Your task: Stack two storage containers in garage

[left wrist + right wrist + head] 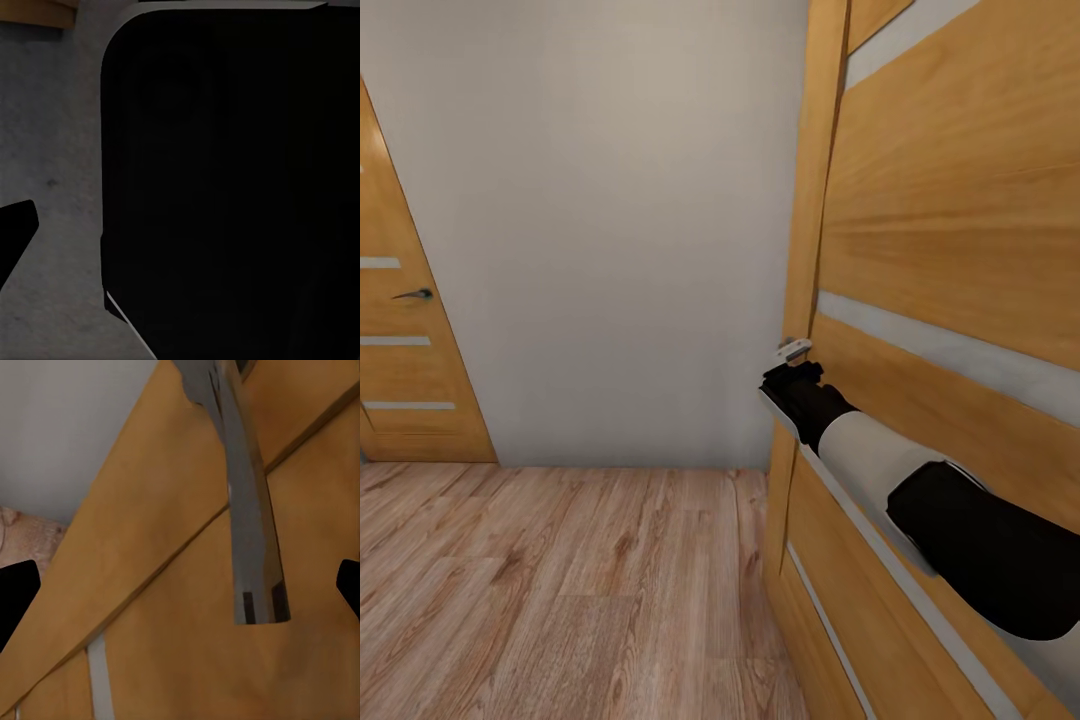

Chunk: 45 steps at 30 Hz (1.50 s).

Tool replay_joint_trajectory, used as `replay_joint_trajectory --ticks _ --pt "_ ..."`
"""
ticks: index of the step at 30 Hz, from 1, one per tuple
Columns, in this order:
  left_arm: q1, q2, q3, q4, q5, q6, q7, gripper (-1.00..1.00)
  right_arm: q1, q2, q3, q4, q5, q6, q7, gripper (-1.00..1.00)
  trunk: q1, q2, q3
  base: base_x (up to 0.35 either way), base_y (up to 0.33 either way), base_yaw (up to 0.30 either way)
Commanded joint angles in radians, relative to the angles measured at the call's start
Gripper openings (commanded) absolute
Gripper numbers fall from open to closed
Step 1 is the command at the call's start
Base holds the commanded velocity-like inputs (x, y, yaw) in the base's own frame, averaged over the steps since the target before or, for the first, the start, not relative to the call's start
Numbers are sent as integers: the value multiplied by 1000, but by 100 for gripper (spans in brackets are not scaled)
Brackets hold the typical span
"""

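Right gripper (793,352): at door (950,300) edge, frame centre; fingers spread around handle (251,525).
Handle: long axis runs between the fingers.
Left gripper: cannot tell.
Containers: unseen; wood floor (560,590) below.

Head camera: looks forward and slightly down at a white wall (630,220) and wood-plank floor (560,590), with an orange-wood door (950,250) close at its right.
Right wrist camera: very near that same door (172,607), facing its face and grey handle (251,540); shares door, wall and floor with the head view.
Left wrist camera: close against a black body (232,187), beside grey mottled surface (52,165).
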Motion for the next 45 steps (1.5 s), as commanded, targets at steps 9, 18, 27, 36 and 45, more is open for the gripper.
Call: replay_joint_trajectory --ticks 9,18,27,36,45 --pt "0 0 1 -1 6 -1 0 100 -40 0 8 77 11 -27 -10 100 0 -1 -1 0 0 0" --pt "0 0 1 -1 6 -1 0 100 -51 0 8 83 11 -28 -11 100 0 -1 -1 0 0 0" --pt "0 0 1 -1 6 -1 0 100 -67 0 8 84 11 -23 -44 100 0 -1 -1 0 0 0" --pt "0 0 1 -1 6 -1 0 100 -76 0 8 84 11 -21 -51 100 0 -1 -1 0 0 0" --pt "0 0 1 -1 6 -1 0 100 -82 -28 8 84 11 -19 -52 100 0 -1 -1 0 0 0"
